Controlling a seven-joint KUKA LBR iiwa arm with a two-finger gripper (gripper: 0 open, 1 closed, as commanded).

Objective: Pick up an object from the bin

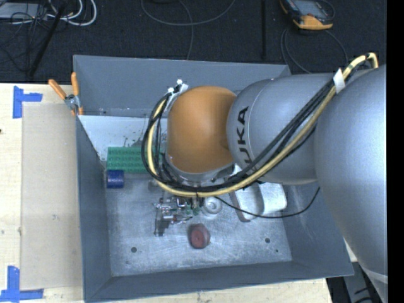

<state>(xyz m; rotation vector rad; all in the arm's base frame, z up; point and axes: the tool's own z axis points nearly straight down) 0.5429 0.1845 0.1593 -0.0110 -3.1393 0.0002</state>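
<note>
My gripper (165, 218) hangs low over the middle of the bin floor, just under the orange wrist cover. A dark red, roundish lump (199, 236) lies on the floor to its right and a little nearer the front wall, apart from it. Right of the gripper and close to it sits a small silver round piece (211, 205). Nothing shows between the fingers.
A green ridged block (124, 158) and a blue cylinder (115, 179) lie at the left wall. A white object (270, 199) lies right of centre, partly under the arm. The arm covers the back and right of the bin.
</note>
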